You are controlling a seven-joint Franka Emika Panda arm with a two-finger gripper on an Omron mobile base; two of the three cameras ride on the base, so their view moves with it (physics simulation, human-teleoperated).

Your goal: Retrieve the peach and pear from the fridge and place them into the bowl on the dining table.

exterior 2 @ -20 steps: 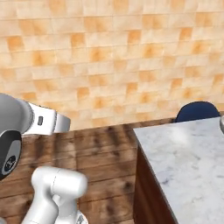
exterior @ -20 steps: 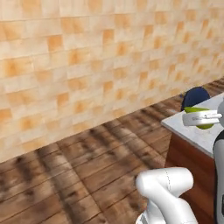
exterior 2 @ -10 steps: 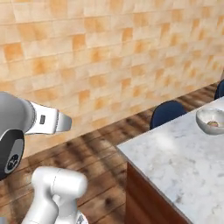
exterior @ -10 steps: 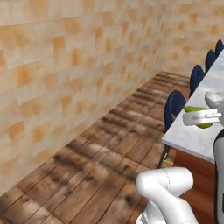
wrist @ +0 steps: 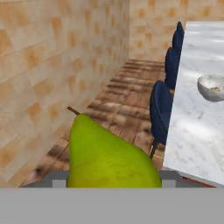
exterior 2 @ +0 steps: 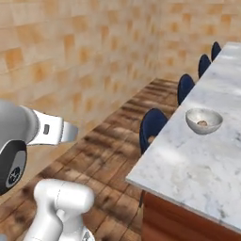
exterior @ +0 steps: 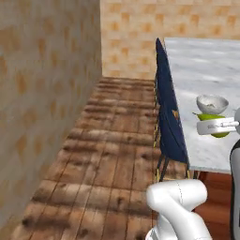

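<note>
the pear (wrist: 109, 155) is clamped between the widely parted jaws of the end effector (exterior: 216, 125), stem at 11 o'clock in the hand view. the marble bench (exterior 2: 188, 160) is seen at 3 o'clock, carrying the bowl (exterior 2: 203, 120) with something small and orange-brown inside. blue stools (exterior: 168, 119) are lined along its edge.
</note>
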